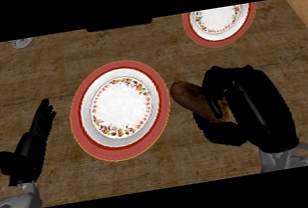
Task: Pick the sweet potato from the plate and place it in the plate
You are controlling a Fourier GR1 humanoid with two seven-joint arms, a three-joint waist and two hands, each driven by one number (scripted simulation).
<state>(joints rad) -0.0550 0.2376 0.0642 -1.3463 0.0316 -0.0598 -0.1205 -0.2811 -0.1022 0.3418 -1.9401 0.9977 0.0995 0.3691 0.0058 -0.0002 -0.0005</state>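
While the right hand curls its fingers round the brown, oblong sweet potato, the tuber's rounded end juts out just right of the near red-rimmed plate. A second, matching plate sits beyond on the table. Straight-fingered, the left hand rests at the left.

R hand sits curled round the brown oblong sweet potato, which pokes out to its left. The large red-rimmed floral plate lies just left of the potato, btw the two hands. L hand rests left of that plate. A second red-rimmed floral plate lies beyond the R hand, at the far edge.
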